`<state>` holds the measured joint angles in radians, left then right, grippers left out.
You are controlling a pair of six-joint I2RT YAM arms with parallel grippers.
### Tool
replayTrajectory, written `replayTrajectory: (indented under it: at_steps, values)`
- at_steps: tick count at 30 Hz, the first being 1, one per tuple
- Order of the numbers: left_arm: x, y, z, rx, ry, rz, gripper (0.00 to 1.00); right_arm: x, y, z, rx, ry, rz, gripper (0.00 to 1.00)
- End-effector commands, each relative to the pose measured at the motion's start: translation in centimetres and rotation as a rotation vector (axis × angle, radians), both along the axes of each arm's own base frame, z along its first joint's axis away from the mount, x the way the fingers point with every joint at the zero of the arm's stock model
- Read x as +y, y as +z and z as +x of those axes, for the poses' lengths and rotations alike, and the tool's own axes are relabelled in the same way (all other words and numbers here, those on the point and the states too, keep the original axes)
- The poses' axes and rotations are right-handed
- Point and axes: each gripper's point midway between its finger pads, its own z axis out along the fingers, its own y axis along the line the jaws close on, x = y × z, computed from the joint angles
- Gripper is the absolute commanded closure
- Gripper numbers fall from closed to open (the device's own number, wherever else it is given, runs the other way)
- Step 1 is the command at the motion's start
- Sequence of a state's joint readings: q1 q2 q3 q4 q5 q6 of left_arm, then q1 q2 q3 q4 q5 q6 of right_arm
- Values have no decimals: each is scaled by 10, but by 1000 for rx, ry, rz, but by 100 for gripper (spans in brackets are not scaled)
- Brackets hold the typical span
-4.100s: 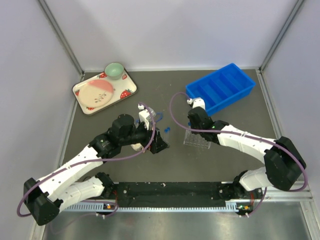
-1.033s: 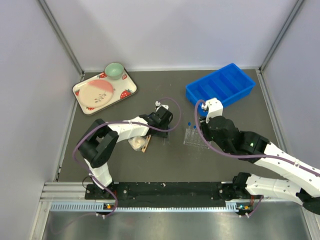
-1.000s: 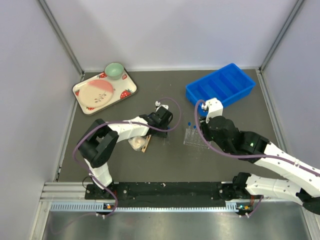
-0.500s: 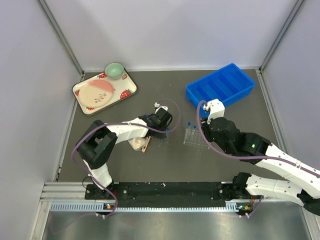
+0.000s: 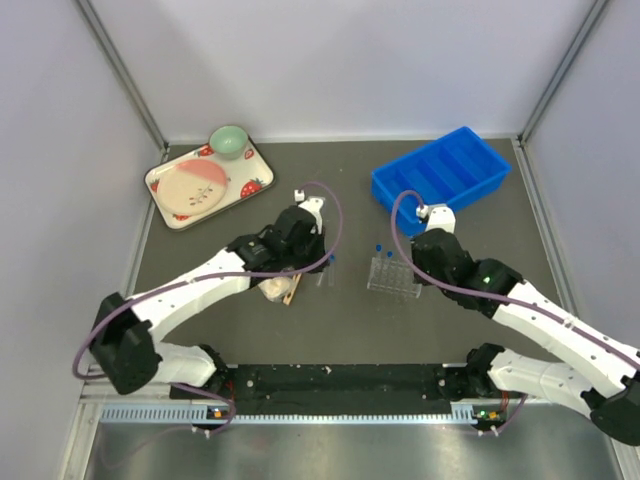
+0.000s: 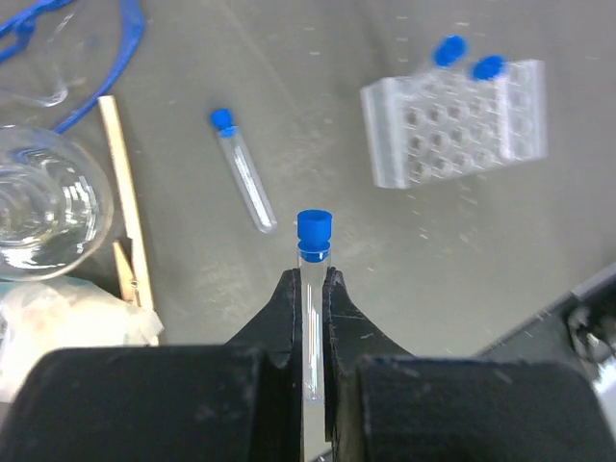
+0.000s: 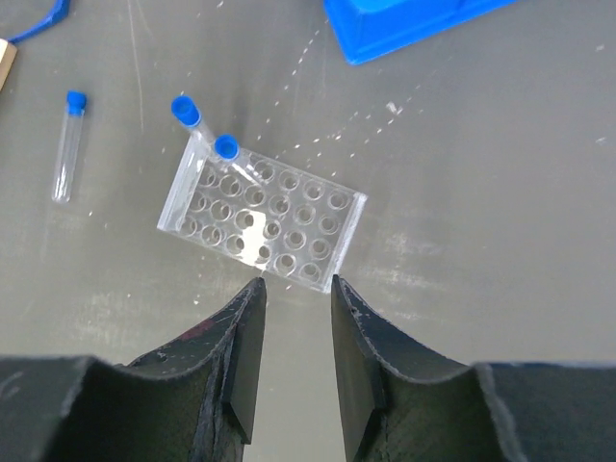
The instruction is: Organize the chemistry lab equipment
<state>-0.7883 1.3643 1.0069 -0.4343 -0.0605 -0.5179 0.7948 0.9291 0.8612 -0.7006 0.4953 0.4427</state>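
Observation:
My left gripper (image 6: pixel 313 281) is shut on a clear blue-capped tube (image 6: pixel 313 252), held above the table with its cap pointing away. A second tube (image 6: pixel 243 183) lies flat on the table beyond it. Farther right, the clear tube rack (image 6: pixel 452 125) holds two capped tubes (image 6: pixel 448 50) at one end. A glass flask (image 6: pixel 38 212), a thin wooden stick (image 6: pixel 125 231) and a whitish wad (image 6: pixel 58 322) sit to the left. My right gripper (image 7: pixel 296 284) hovers open just short of the rack (image 7: pixel 265 217), with nothing between its fingers.
A blue compartment bin (image 5: pixel 440 175) stands at the back right, close behind the rack. The strawberry-print tray (image 5: pixel 165 195) with a green bowl (image 5: pixel 229 141) is at the back left. A clear item with a blue cord (image 6: pixel 58 48) lies beyond the flask.
My left gripper has shut on a tube and lifted it off the table, and the left arm has stretched out. The right arm rose and moved sideways.

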Motion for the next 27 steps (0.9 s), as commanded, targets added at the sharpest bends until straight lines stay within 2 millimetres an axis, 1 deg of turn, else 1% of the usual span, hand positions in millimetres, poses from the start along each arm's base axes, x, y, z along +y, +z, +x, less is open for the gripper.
replayTrajectory:
  at_steps: [1, 2, 3, 4, 5, 9, 10, 11, 12, 13, 15, 16, 17, 19, 20, 21, 22, 23, 24, 25, 27]
  values:
    - [-15, 31, -34, 1, -186, -139, 100, 13, -12, -8, 64, 12, 82, 66]
    - [-19, 41, -42, -7, -227, -182, 100, 17, -15, -11, 83, 31, 96, 65]
    - [-23, 46, -48, -7, -266, -216, 100, 21, -13, -13, 85, 54, 117, 65]
    - [-31, 52, -60, 4, -334, -275, 100, 28, -10, -15, 81, 84, 147, 65]
    - [-34, 60, -67, -3, -372, -310, 100, 36, -9, -21, 97, 128, 186, 65]
    - [-44, 79, -90, -10, -511, -430, 100, 53, 12, -34, 88, 233, 301, 64]
    - [-48, 84, -98, -9, -558, -472, 100, 60, 20, -43, 94, 284, 347, 64]
    - [-49, 90, -105, -12, -592, -502, 100, 66, 29, -46, 88, 318, 380, 64]
    - [-49, 89, -110, 6, -607, -522, 100, 70, 35, -50, 83, 347, 406, 64]
    - [-52, 101, -119, -13, -669, -577, 100, 78, 45, -61, 95, 409, 461, 64]
    - [-53, 107, -129, 1, -704, -636, 100, 87, 60, -71, 86, 471, 532, 63]
    - [-53, 114, -134, -5, -727, -666, 100, 94, 67, -82, 112, 526, 584, 62]
    - [-54, 125, -138, -36, -769, -710, 100, 99, 74, -86, 106, 554, 618, 62]
    - [-52, 132, -147, -27, -795, -752, 100, 104, 84, -96, 108, 601, 676, 62]
    - [-52, 140, -151, -45, -824, -780, 100, 106, 85, -99, 108, 613, 692, 62]
    - [-51, 140, -154, -33, -825, -792, 100, 107, 91, -100, 91, 628, 714, 61]
    - [-49, 146, -157, -44, -837, -809, 100, 110, 96, -105, 97, 654, 742, 61]
    - [-49, 148, -159, -43, -848, -821, 100, 111, 98, -108, 97, 669, 757, 61]
    - [-48, 152, -163, -45, -866, -841, 100, 115, 107, -109, 75, 694, 786, 61]
    - [-47, 155, -165, -51, -877, -851, 100, 118, 110, -115, 91, 718, 811, 61]
    - [-46, 159, -168, -59, -891, -869, 100, 122, 115, -118, 92, 740, 836, 61]
